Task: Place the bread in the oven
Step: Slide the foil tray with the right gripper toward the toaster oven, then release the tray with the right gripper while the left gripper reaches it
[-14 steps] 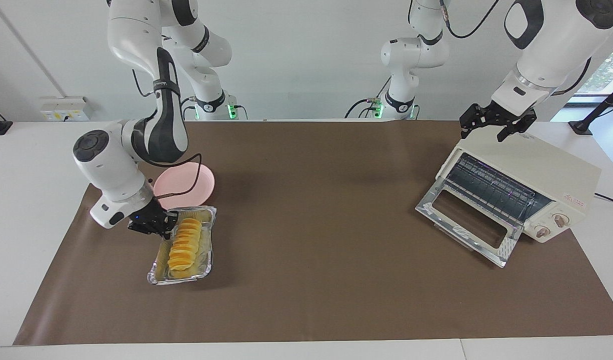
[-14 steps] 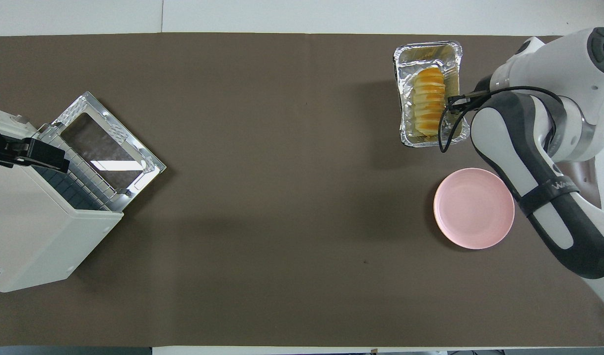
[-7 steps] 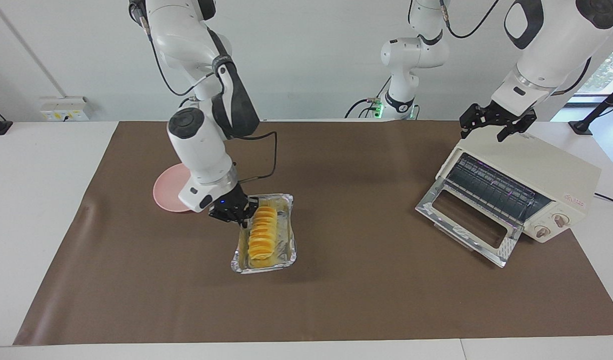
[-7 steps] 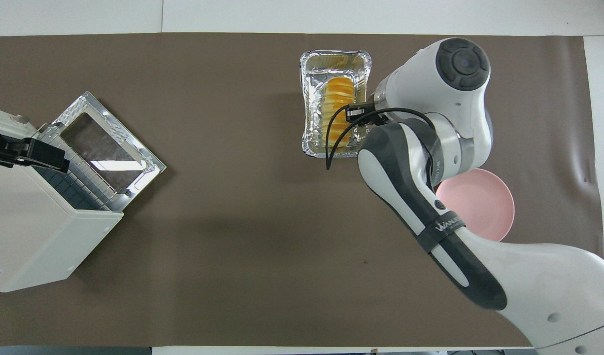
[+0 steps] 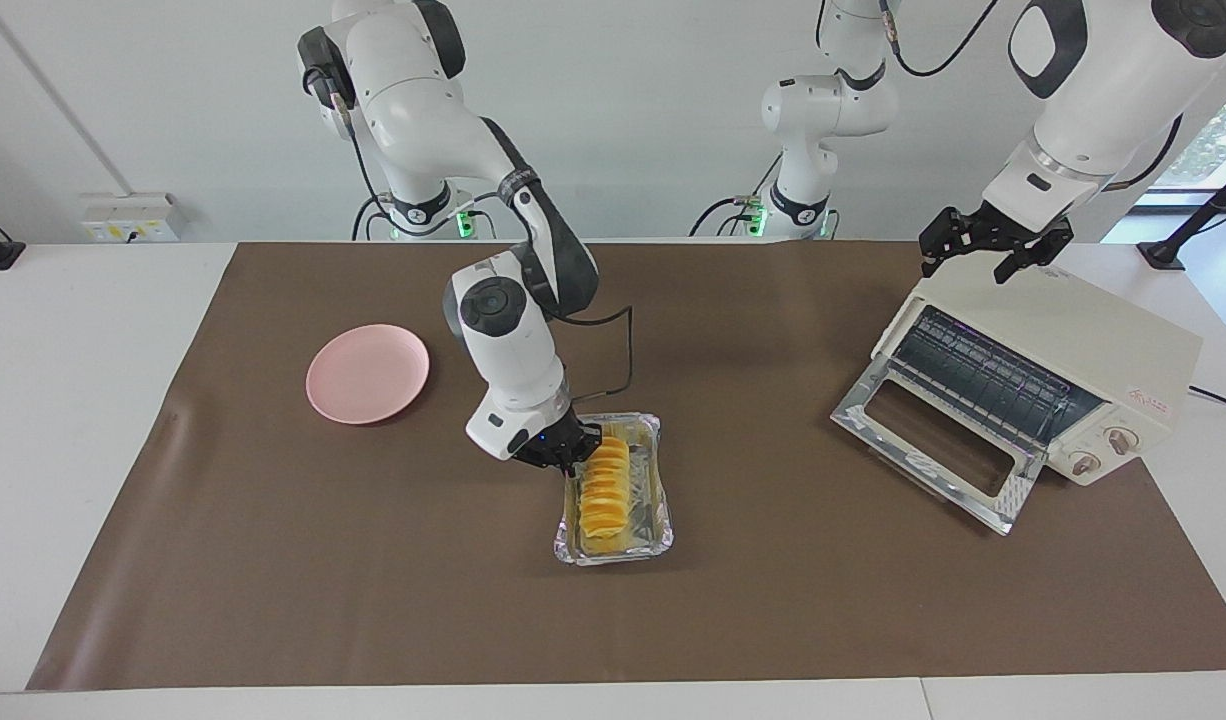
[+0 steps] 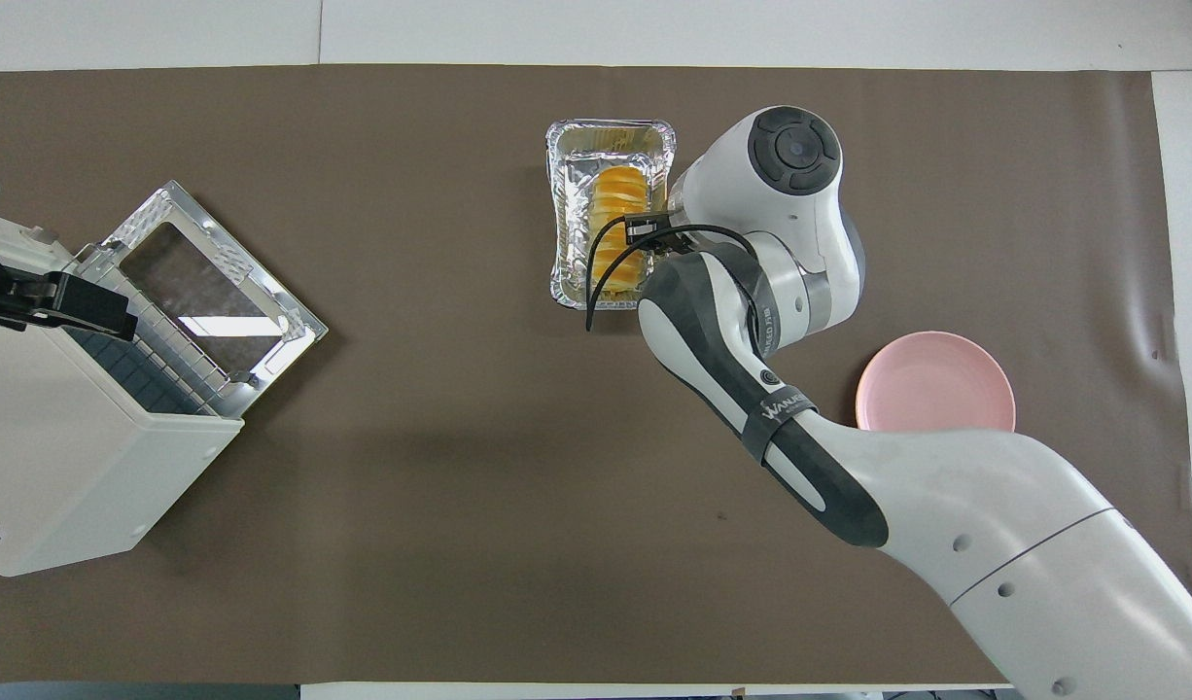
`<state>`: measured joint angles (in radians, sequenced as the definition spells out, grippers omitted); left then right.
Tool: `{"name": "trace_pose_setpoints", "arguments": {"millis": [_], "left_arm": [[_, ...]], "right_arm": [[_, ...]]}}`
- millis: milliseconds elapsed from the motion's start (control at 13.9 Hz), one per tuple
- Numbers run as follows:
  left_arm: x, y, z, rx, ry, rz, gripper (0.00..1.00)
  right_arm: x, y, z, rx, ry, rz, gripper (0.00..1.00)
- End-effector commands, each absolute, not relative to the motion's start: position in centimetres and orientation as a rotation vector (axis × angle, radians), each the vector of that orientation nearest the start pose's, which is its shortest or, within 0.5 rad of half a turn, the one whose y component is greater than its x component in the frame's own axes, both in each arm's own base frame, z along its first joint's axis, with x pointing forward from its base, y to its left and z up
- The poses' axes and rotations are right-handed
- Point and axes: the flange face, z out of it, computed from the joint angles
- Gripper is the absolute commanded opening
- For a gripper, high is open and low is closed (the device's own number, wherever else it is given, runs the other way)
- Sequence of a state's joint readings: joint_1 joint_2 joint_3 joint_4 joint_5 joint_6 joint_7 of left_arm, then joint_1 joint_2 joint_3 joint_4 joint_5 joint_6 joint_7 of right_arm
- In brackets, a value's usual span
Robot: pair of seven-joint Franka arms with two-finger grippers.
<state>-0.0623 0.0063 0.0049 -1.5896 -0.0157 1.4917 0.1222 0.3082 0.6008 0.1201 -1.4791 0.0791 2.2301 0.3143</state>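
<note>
One bread point(image 5: 605, 487) in one foil tray point(image 5: 657, 520); right gripper point(image 5: 569, 459) clamped on tray rim. Left gripper point(image 5: 991, 254) fingers apart over one oven point(image 5: 1073, 340). One pink plate point(image 5: 367, 373).

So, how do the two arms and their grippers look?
Both arms are glossy white with dark grey joint bands and round dark caps. The right gripper and left gripper are small and black. A black cable loops beside the right wrist, which bears white lettering on its grey band.
</note>
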Motion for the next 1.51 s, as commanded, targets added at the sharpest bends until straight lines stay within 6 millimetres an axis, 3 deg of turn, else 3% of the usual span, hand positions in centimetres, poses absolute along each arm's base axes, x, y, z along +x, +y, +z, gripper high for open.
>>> {"name": "trace_pose_setpoints", "arguments": {"millis": [0,144,216,288,431,647,791,1006,1294,1438], "left_arm": [[53.9,-3.0,60.8,-3.137,0.3,0.142,1.0],[53.9,-3.1,60.7,-3.137,0.302,0.144,1.0],[53.9,-3.1,60.8,-3.137,0.302,0.142,1.0],[53.9,-3.1,60.7,-3.137,0.302,0.144,1.0],[53.9,-3.1,60.8,-3.137,0.302,0.142,1.0],[54.0,-3.3,61.0,-3.136,0.304,0.128,1.0],[54.3,-3.2,61.2,-3.134,0.301,0.07,1.0],[54.4,-4.2,61.2,-3.141,0.184,0.034,1.0],[55.5,-12.2,59.1,-3.138,0.252,0.001,1.0],[56.2,-16.3,57.6,-3.163,0.078,-0.035,1.0]], "right_arm": [[67.1,31.1,34.7,-2.935,-0.05,-0.192,0.0],[66.1,33.1,34.3,-2.933,-0.048,-0.184,0.0],[65.9,33.3,34.2,-2.94,-0.048,-0.183,0.22],[65.9,33.3,34.1,-2.97,-0.086,-0.203,0.82],[65.7,33.4,34.1,-3.002,-0.127,-0.215,1.0],[65.8,32.4,34.9,-3.028,-0.118,-0.169,1.0],[66.6,30.8,39.9,-3.033,-0.088,-0.154,1.0],[67.5,26.0,46.2,-3.034,-0.029,-0.183,1.0],[65.9,17.5,52.1,-3.086,-0.126,-0.09,1.0],[63.8,13.8,53.5,-3.119,-0.071,0.008,1.0]]}}
